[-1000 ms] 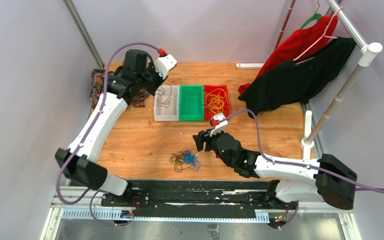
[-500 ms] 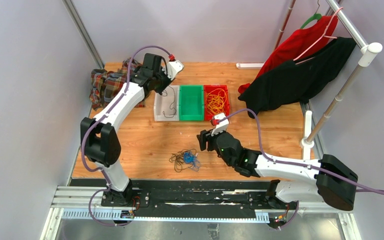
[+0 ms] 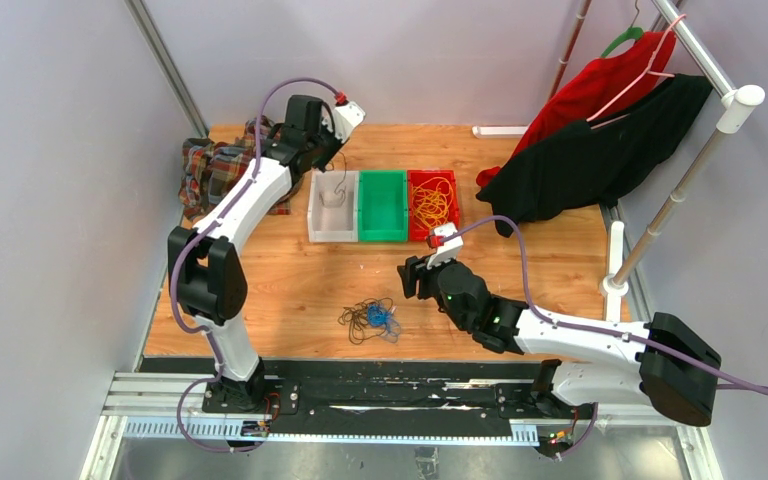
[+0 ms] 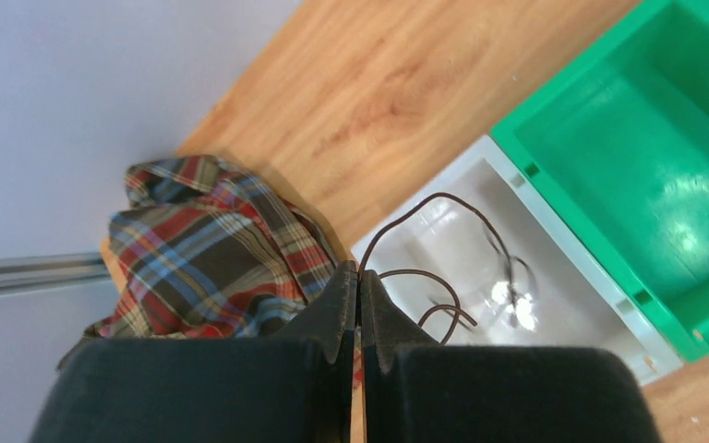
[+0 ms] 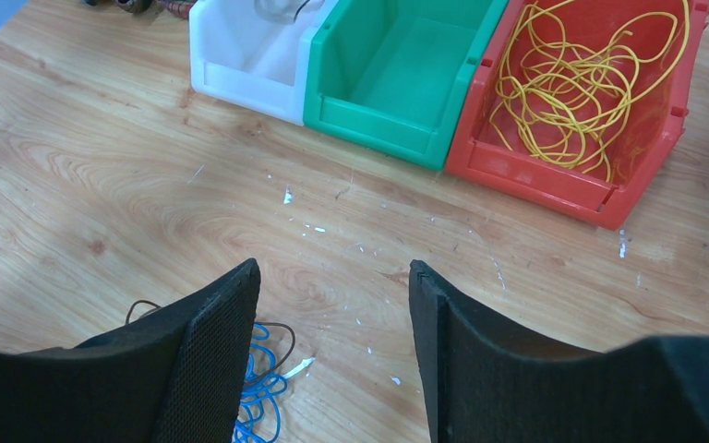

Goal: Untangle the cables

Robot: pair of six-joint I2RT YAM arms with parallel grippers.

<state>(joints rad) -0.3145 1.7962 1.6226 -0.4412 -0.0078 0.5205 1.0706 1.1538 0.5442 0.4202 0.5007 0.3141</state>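
At the left gripper: clenched on a thin black wire cable that loops down into the white plastic bin; left of that, crumpled plaid cloth. At the right gripper: spread wide, grasping nothing, above the wooden table. Near and left of it, a tangle of black and blue wire cables. Far right, yellow wire cables in the red plastic bin.

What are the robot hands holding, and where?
Left gripper pinches the black cable at its top; it dangles into the white bin. Right gripper is open, empty.
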